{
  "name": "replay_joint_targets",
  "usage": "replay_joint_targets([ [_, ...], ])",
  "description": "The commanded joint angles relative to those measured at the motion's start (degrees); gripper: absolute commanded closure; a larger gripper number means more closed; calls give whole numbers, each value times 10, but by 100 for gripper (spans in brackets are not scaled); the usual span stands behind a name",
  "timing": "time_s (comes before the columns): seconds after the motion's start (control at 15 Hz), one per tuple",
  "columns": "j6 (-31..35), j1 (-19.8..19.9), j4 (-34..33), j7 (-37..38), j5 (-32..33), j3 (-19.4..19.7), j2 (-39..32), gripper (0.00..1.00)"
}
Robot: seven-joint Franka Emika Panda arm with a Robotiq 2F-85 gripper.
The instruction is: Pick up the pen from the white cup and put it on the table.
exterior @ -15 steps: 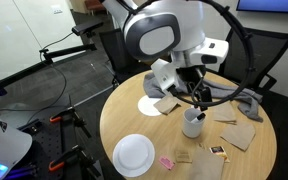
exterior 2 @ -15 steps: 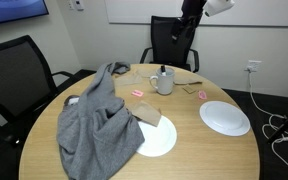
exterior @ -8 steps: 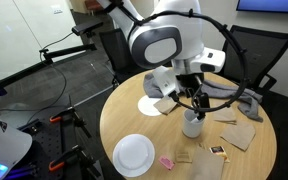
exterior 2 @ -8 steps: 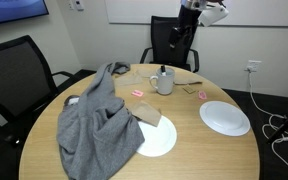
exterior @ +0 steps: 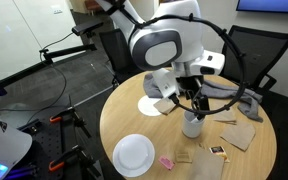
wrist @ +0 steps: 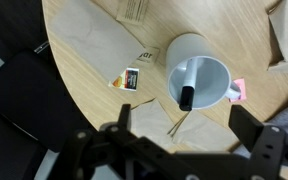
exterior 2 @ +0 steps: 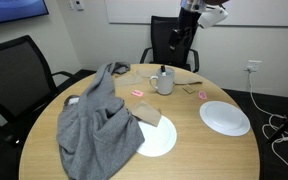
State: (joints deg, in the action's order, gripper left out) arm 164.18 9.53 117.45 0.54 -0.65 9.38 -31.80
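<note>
The white cup (exterior: 192, 125) stands on the round tan table (exterior: 174, 145). It also shows in an exterior view (exterior 2: 164, 83) and in the wrist view (wrist: 189, 50). The pen (wrist: 185, 96) stands inside the cup, dark end up and leaning on the rim; its tip pokes out of the cup (exterior 2: 162, 70). My gripper (wrist: 184, 120) is open and empty, high above the cup, with a finger on either side of it in the wrist view. It hangs over the cup in an exterior view (exterior: 191, 100).
Two white plates (exterior: 134, 155) (exterior 2: 225, 117) (exterior 2: 160, 140), a grey cloth (exterior 2: 99, 125), brown napkins (exterior: 238, 135), a pink item (wrist: 239, 92) and a small card (wrist: 130, 77) lie on the table. Black chairs (exterior 2: 174, 45) stand around it.
The arm has shifted slightly above the cup over the last second. The cup and pen have not moved. The gripper stays open.
</note>
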Motion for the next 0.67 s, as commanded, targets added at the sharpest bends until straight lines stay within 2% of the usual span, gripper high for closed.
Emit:
replay_joint_targets([
  [0.0, 31, -1, -28, 11, -2, -2, -40, 0],
  [0.47, 54, 7, -90, 11, -14, -13, -104, 0],
  [0.6, 54, 6, -108, 12, -18, -18, -117, 10],
])
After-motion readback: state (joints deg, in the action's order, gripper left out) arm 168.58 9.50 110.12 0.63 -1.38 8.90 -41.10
